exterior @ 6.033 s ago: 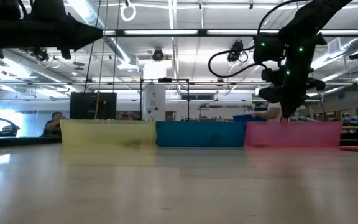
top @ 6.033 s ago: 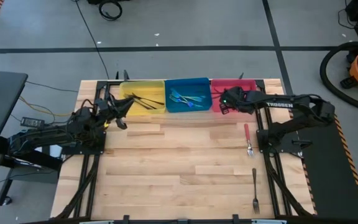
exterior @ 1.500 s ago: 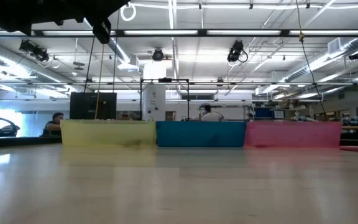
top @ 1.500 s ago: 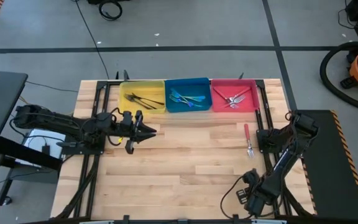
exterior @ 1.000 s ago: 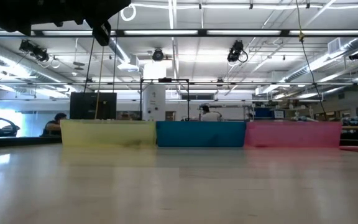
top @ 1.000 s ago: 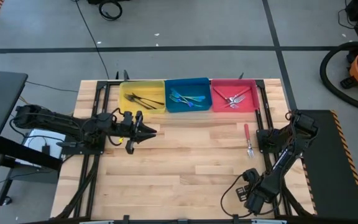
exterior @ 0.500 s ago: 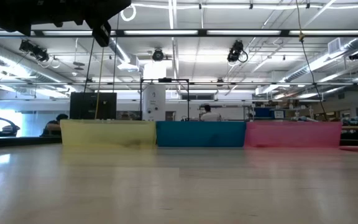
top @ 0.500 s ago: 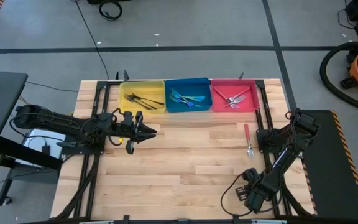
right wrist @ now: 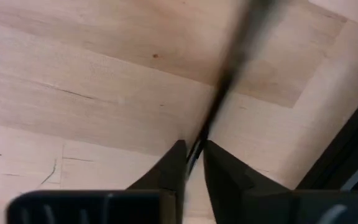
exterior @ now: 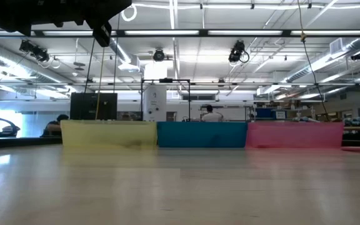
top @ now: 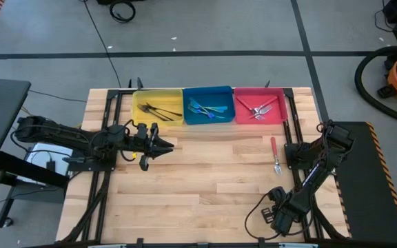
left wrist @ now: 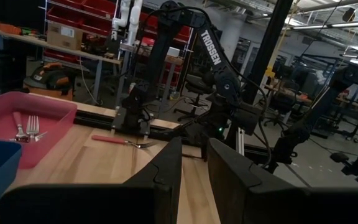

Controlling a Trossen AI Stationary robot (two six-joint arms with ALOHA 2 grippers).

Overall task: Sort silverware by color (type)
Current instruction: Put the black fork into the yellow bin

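Note:
A dark all-metal fork [right wrist: 225, 68] lies at the table's near right, hidden under my right gripper [top: 282, 215] in the high view. My right gripper [right wrist: 193, 146] points down and is closing on it. A red-handled fork [top: 274, 153] lies flat on the wood by the right edge and also shows in the left wrist view [left wrist: 120, 140]. My left gripper [top: 169, 145] hovers level at the table's left, pointing right, its fingers [left wrist: 166, 177] a narrow gap apart and empty. The other forks lie in the yellow bin [top: 158, 107], blue bin [top: 209, 105] and red bin [top: 259, 105]. My right gripper is closing on the dark fork's thin shaft [right wrist: 197, 134] between its two fingers, coming from above and pointing down, with the fingers lying across it. The fork runs on ahead of the fingertips. Whether it is clear of the table I cannot tell.
The three bins stand side by side along the far edge, and show as yellow [exterior: 108, 133], blue [exterior: 202, 134] and red [exterior: 295, 134] walls in the low view. Black frame rails run along the table's left and right sides [top: 296, 165]. Bare wood lies across the middle [top: 205, 179].

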